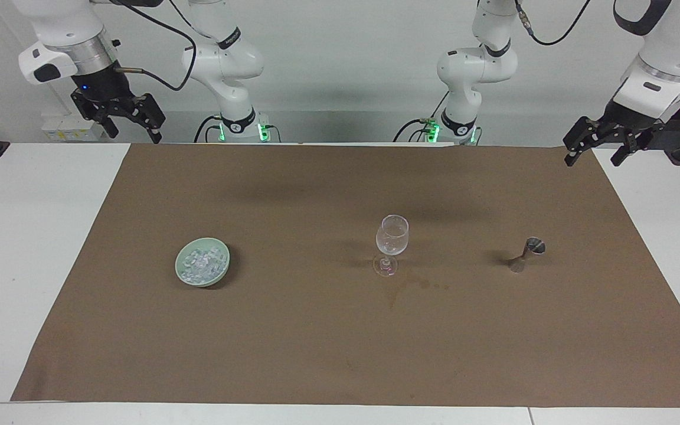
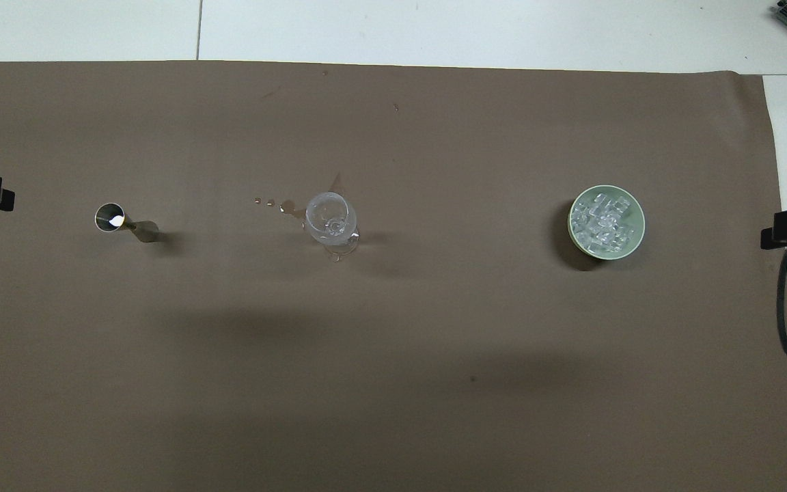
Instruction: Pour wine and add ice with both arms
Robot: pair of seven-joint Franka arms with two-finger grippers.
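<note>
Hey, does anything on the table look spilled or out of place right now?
Yes: a few small wet drops and a damp stain mark the brown mat beside the stemmed glass, toward the jigger. Everything stands upright.

No legible text (none anywhere)
</note>
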